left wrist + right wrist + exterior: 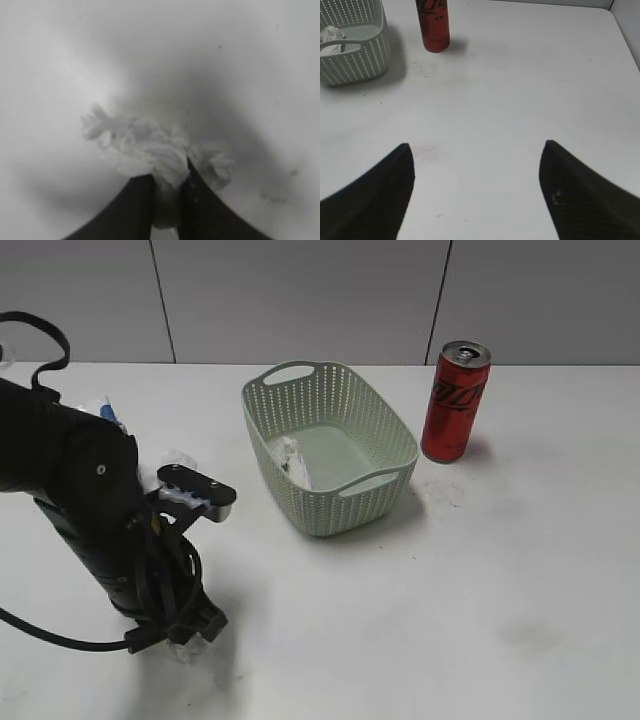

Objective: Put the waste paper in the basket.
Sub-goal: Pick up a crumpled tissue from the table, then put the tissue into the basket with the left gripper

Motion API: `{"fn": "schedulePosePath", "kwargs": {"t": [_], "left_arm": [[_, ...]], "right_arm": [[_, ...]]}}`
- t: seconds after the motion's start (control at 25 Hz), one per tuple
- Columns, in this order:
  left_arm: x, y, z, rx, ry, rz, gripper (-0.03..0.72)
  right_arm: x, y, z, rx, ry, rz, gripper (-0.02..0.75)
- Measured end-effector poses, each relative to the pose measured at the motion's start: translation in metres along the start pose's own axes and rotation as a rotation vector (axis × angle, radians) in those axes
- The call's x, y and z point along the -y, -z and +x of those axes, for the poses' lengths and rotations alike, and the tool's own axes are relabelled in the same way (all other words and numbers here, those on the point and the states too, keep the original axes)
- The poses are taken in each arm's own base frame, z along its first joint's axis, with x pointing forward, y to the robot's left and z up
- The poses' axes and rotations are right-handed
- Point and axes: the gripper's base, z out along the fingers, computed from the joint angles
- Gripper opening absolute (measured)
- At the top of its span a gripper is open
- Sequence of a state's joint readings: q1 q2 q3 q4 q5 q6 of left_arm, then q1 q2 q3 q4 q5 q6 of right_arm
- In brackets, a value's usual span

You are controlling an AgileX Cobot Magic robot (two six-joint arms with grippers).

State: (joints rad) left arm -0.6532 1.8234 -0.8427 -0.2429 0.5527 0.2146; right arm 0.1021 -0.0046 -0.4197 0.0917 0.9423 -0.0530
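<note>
While the left gripper points down at the white table near its front left, its two dark fingers are pressed together on a wad of waste paper, which bulges out past both fingertips. One more wad lies inside the basket, against its left wall. A third white wad shows just behind the left arm. The right gripper hangs over bare table with its fingers spread wide, holding nothing. A red can stands upright just right of the basket, apart from it.
</note>
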Motion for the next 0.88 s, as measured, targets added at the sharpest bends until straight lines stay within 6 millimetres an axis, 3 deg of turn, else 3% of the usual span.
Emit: {"fn": "schedulePosePath", "kwargs": {"t": [0.16, 0.4, 0.68, 0.88], "left_arm": [[0.001, 0.009, 0.002, 0.0, -0.015, -0.001, 0.073], [0.007, 0.057, -0.009, 0.122, -0.053, -0.003, 0.071], [0.015, 0.136, -0.05, 0.471, -0.098, -0.034, 0.071], [0.012, 0.163, -0.082, 0.845, -0.099, -0.099, 0.071]], "right_arm": [[0.0, 0.0, 0.0, 0.0, 0.001, 0.0, 0.588], [0.0, 0.0, 0.0, 0.0, 0.0, 0.0, 0.588], [0.0, 0.0, 0.0, 0.0, 0.0, 0.0, 0.588], [0.0, 0.0, 0.0, 0.0, 0.0, 0.0, 0.588]]}}
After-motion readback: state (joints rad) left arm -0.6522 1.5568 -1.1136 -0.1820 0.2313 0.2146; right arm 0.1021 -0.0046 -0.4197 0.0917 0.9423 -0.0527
